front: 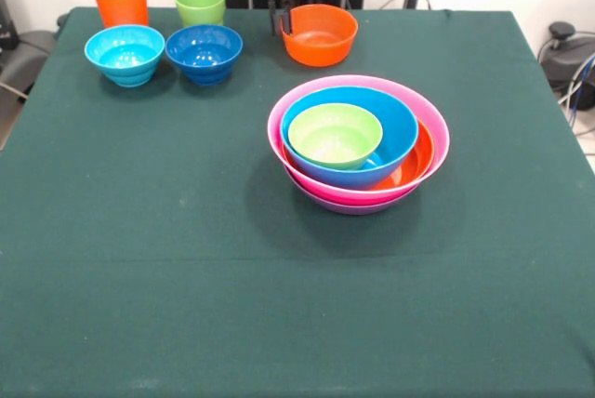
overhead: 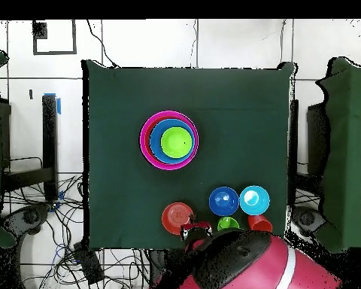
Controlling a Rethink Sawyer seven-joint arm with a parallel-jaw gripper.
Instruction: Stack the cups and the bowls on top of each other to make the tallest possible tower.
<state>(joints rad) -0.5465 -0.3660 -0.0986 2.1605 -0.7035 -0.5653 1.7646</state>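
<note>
Arm low at far edge, claw (front: 280, 22) beside small orange bowl (front: 320, 34).

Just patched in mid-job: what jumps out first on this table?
The tower right of the table's middle: nested pink, orange and blue bowls with a lime green bowl on top. Along the far edge, the gripper sits at the rim of a lone small orange bowl.

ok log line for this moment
gripper: at small orange bowl rim, grasp unclear | tower: purple, pink, orange, blue, green nested | loose: two cups, two blue bowls
</note>
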